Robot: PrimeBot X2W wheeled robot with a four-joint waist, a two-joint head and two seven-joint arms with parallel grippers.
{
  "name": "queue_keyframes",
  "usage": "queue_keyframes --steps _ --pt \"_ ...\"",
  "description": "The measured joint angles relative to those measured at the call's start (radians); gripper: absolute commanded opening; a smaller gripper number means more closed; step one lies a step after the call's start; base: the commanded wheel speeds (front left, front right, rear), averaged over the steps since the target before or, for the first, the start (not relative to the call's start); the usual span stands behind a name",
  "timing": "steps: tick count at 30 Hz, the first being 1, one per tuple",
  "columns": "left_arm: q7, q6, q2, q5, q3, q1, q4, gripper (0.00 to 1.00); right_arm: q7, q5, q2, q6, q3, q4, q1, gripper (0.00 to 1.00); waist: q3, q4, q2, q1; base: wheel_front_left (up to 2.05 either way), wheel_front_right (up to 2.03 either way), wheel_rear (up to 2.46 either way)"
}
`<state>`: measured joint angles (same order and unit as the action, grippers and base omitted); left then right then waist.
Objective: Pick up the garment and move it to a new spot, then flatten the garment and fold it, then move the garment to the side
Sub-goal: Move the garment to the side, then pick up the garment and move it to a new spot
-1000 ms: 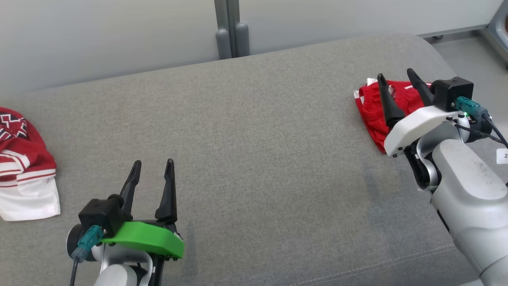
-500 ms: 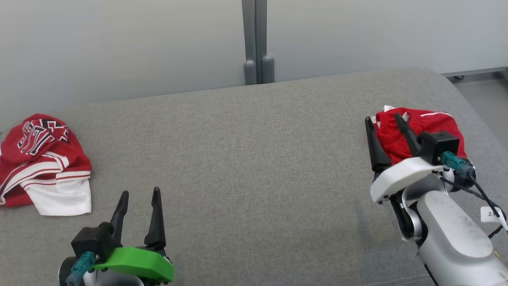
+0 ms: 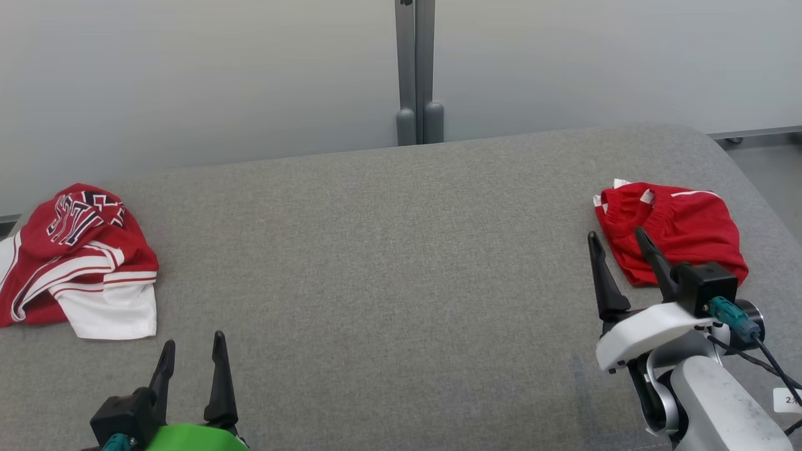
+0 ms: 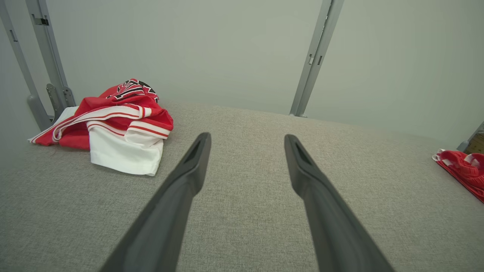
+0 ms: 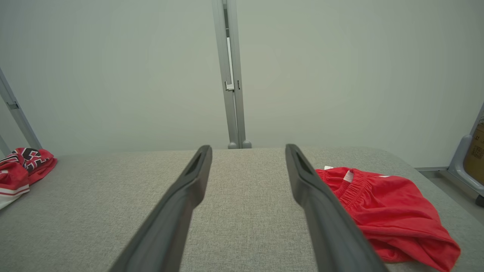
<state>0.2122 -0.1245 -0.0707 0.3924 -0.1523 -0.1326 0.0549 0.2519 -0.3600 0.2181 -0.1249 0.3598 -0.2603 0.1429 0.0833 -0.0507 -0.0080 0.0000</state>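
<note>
A folded red garment (image 3: 680, 228) with a gathered waistband lies flat at the right end of the grey cushion (image 3: 388, 263); it also appears in the right wrist view (image 5: 389, 204) and the left wrist view (image 4: 463, 170). My right gripper (image 3: 614, 233) stands open just in front of and left of it, not touching it, and its fingers (image 5: 247, 146) hold nothing. A crumpled red and white garment (image 3: 81, 257) with black lettering lies at the left end (image 4: 113, 121). My left gripper (image 3: 193, 341) is open and empty near the front edge (image 4: 247, 135).
A pale wall with a grey upright post (image 3: 418, 69) runs close behind the cushion. The cushion rounds off at its right end, with floor beyond (image 3: 767, 163). A wide bare stretch of grey fabric lies between the two garments.
The head camera has tilted and turned, shifting the whole picture. My right gripper has drawn back from over the folded red garment toward me. My left gripper sits lower in the view.
</note>
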Motion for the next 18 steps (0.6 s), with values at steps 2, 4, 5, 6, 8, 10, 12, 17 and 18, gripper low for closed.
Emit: queue_keyframes --steps 2,4,5,6,8,10,12,17,18 --pt "0.000 0.000 0.001 -0.002 0.007 -0.010 -0.001 1.00 0.000 0.003 -0.001 0.000 -0.008 0.017 -0.019 1.00 0.001 0.001 0.0000 0.0000 0.00 0.00 0.00" --pt "0.000 0.000 0.001 -0.007 0.011 -0.017 0.000 1.00 0.000 0.011 -0.004 0.000 -0.018 0.032 -0.036 1.00 0.001 0.002 0.0000 0.0000 0.00 0.00 0.00" --pt "0.000 0.000 0.002 -0.011 0.012 -0.018 0.000 1.00 0.000 0.012 -0.005 0.000 -0.023 0.039 -0.043 1.00 0.001 0.003 0.0000 0.0000 0.00 0.00 0.00" --pt "0.000 0.000 0.002 -0.012 0.013 -0.018 -0.001 1.00 0.000 0.015 -0.005 0.000 -0.027 0.046 -0.052 1.00 0.001 0.003 0.0000 0.0000 0.00 0.00 0.00" --pt "0.001 0.000 0.003 -0.019 0.015 -0.019 -0.002 1.00 0.000 0.020 -0.006 0.000 -0.035 0.058 -0.067 1.00 0.001 0.004 0.0000 0.0000 0.00 0.00 0.00" --pt "0.002 0.000 0.005 -0.021 0.016 -0.020 -0.003 1.00 0.000 0.026 -0.012 0.000 -0.047 0.064 -0.082 1.00 0.001 0.004 0.0000 0.0000 0.00 0.00 0.00" --pt "0.002 0.000 0.007 -0.027 0.016 -0.021 -0.003 1.00 0.000 0.037 -0.020 0.000 -0.060 0.072 -0.097 1.00 0.001 0.005 0.0000 0.0000 0.00 0.00 0.00" --pt "0.002 0.000 0.014 -0.027 0.016 -0.021 -0.005 1.00 0.000 0.053 -0.029 0.000 -0.086 0.093 -0.121 1.00 0.000 0.005 0.0000 0.0000 0.00 0.00 0.00" --pt "0.002 0.000 0.014 -0.027 0.016 -0.021 -0.005 1.00 0.000 0.055 -0.029 0.000 -0.093 0.096 -0.126 1.00 0.000 0.005 0.0000 0.0000 0.00 0.00 0.00"
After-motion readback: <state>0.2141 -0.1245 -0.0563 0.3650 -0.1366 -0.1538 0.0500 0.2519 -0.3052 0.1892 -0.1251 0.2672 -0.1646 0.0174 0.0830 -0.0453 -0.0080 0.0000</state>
